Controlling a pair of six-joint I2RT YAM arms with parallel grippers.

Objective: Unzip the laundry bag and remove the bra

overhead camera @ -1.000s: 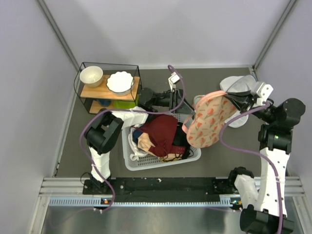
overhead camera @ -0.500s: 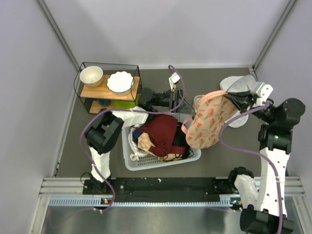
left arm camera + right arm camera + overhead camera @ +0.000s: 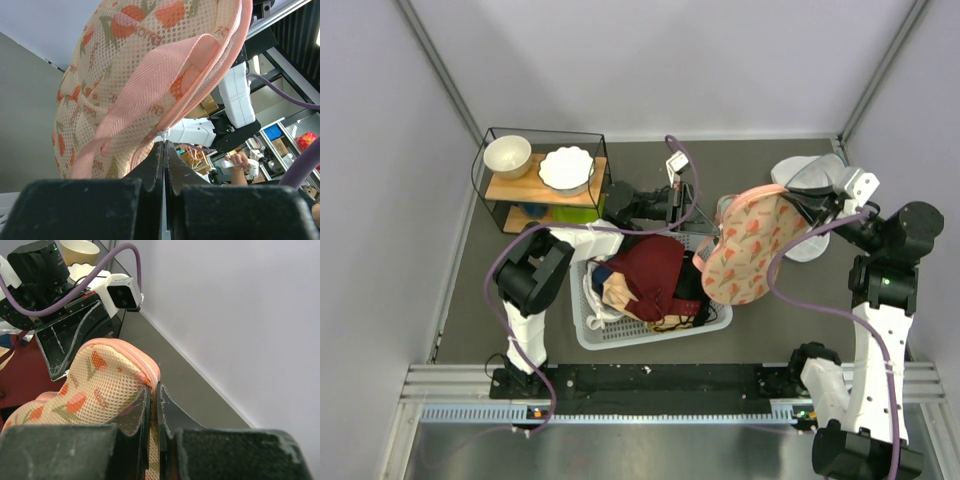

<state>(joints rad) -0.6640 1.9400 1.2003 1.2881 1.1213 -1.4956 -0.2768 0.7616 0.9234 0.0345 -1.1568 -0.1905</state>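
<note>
the left gripper (image 3: 163, 146) has its jaws pressed together with barely a slit between them, pinching a small white tab (image 3: 161, 134) at the edge of the laundry bag (image 3: 750, 245). just above the tips a peach webbing strap (image 3: 150, 85) loops across the bag's mesh side. the right gripper (image 3: 154, 390) is clamped too – its jaws squeeze the padded pink rim of the bag's opposite, upper end.

seen from above, the bag hangs tilted in the air between the two grippers, its lower end over the right edge of the pale basket (image 3: 588, 330) and its upper end off to the right. a maroon garment (image 3: 645, 265) lies heaped in the basket with other clothes. a wire shelf (image 3: 542, 190) stands behind the basket to the left, bearing a white bowl (image 3: 507, 155) and a scalloped white dish (image 3: 566, 168).
</note>
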